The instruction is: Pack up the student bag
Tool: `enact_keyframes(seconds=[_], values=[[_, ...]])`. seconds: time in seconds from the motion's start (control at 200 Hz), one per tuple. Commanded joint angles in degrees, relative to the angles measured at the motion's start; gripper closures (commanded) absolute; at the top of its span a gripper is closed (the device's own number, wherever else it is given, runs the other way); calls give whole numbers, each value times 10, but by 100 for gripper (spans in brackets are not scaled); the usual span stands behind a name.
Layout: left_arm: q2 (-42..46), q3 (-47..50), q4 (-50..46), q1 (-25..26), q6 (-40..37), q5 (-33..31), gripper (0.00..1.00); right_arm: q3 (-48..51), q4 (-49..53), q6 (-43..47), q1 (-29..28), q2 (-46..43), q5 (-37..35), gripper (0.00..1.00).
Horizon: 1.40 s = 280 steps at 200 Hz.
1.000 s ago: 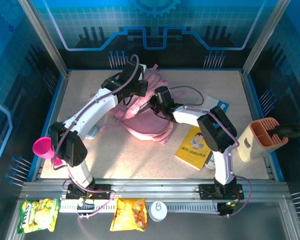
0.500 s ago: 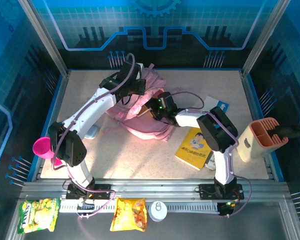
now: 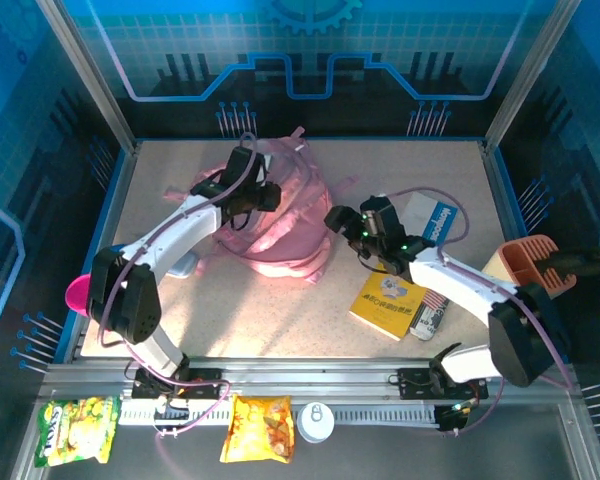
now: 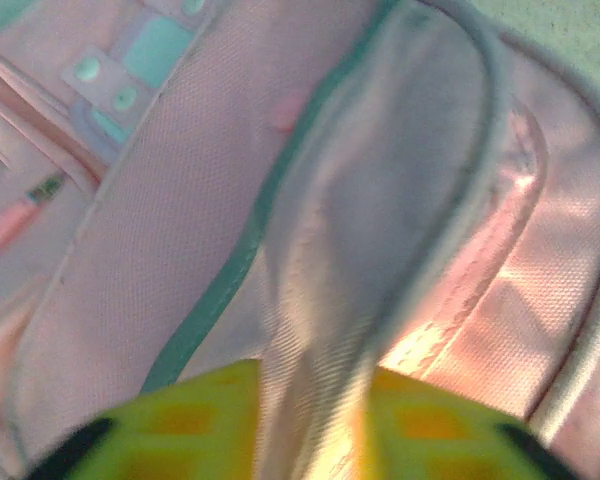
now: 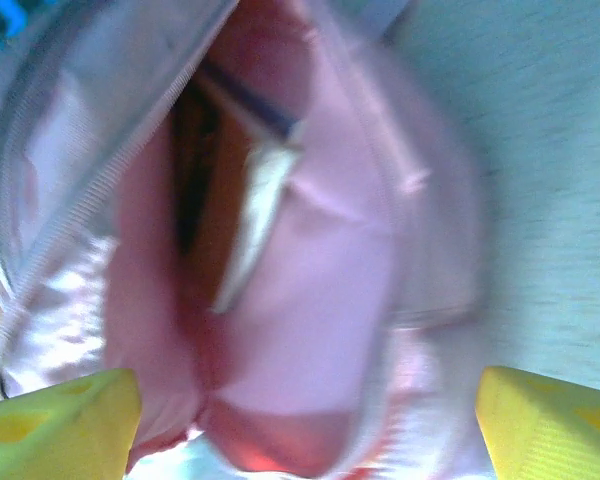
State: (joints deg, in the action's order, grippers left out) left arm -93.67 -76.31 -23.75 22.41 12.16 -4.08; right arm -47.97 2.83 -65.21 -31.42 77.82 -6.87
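The student bag [image 3: 280, 228] is a soft pink backpack lying slumped at the middle of the table. My left gripper [image 3: 264, 195] rests on its upper left part. In the left wrist view the yellow-green fingers [image 4: 180, 425] stand apart, and a grey-pink fold of the bag [image 4: 310, 330] runs through the gap of that gripper [image 4: 310, 405]. My right gripper [image 3: 338, 218] hovers just off the bag's right edge. It is wide open [image 5: 305, 390] and holds nothing. It faces the bag's open mouth [image 5: 280, 260], where a dark orange interior shows.
A yellow book [image 3: 388, 300] and a pale slim case [image 3: 430, 316] lie right of the bag, with a white-blue booklet [image 3: 432, 216] beyond them. A beige-orange pen holder [image 3: 525, 270] stands far right, a pink cup [image 3: 78, 293] far left. Snack packs [image 3: 258, 428] lie on the front rail.
My right gripper has pulled back to the right out of the bag and opened wide. My left gripper has shifted down and its jaws have parted. The bag has sagged flatter.
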Motion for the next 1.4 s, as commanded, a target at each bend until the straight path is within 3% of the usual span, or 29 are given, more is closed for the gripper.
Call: enact_keyframes(seconds=[0.0,0.045,0.175,0.34,0.675,1.106,1.266,1.396], values=[[46,33,54,-9,11,50,38,0,176,79,12,-37,-122,12],[54,44,65,-9,10,66,28,-7,211,89,23,-41,-126,11],[64,59,85,-9,15,110,10,-8,250,114,62,-28,-84,11],[56,45,79,-8,24,143,1,0,262,106,74,7,-64,8],[31,22,57,-8,32,165,1,-17,237,129,77,105,-46,8],[15,7,28,-7,60,176,1,-83,116,244,54,253,120,21],[9,3,20,-4,90,199,1,-83,103,260,57,210,130,23],[-2,-7,6,14,129,211,1,-73,135,267,67,134,98,23]])
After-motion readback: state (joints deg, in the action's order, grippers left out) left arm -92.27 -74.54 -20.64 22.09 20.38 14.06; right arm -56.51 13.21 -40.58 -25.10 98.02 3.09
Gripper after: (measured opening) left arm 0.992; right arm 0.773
